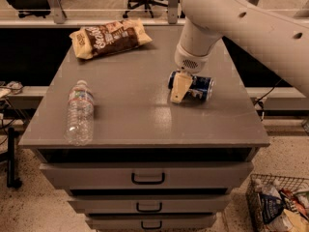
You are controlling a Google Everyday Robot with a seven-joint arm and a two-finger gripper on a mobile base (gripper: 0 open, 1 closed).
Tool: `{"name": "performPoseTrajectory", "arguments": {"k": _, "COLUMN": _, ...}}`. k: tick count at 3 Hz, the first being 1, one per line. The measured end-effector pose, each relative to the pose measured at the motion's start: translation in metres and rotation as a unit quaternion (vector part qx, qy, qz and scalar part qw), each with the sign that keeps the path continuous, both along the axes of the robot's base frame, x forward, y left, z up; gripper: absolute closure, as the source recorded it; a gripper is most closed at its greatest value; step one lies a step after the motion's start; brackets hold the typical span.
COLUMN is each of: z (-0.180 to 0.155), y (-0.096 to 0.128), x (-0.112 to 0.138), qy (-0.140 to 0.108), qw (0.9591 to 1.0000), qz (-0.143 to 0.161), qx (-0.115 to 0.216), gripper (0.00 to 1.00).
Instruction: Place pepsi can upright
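Note:
The pepsi can (199, 87) is dark blue with a silver end. It lies on its side on the grey cabinet top (145, 115), right of the middle. My gripper (182, 90) comes down from the large white arm (231, 18) and sits at the can's left end, low on the cabinet top. A cream part of the gripper covers the can's left end. The can's right end shows past it.
A clear plastic water bottle (79, 111) lies on its side near the front left. A brown snack bag (110, 36) lies at the back left. Drawers (147, 178) are below the top. A wire basket (282, 204) of items stands on the floor at the right.

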State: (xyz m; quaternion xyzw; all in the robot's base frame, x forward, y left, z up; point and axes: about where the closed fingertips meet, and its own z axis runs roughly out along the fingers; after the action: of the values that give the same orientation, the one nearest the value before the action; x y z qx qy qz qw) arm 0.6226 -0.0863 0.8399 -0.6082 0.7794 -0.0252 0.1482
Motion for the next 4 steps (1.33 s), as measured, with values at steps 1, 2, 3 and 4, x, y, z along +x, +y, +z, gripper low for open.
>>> {"name": "performPoseTrajectory", "arguments": {"k": 1, "z": 0.006, "y": 0.005, "x": 0.000, "qy": -0.004, "qw": 0.9999, "qz": 0.006, "qx": 0.009, "gripper": 0.64}}
{"name": "performPoseTrajectory", "arguments": {"k": 2, "z": 0.023, "y": 0.013, "x": -0.003, "qy": -0.018, "qw": 0.9992, "qz": 0.021, "qx": 0.030, "gripper": 0.88}}
{"name": "performPoseTrajectory", "arguments": {"k": 3, "z": 0.046, "y": 0.020, "x": -0.005, "qy": -0.029, "qw": 0.9955, "qz": 0.041, "qx": 0.080, "gripper": 1.00}}
{"name": "performPoseTrajectory", "arguments": {"k": 4, "z": 0.076, "y": 0.029, "x": -0.010, "qy": -0.037, "qw": 0.9850, "qz": 0.064, "qx": 0.156, "gripper": 1.00}}
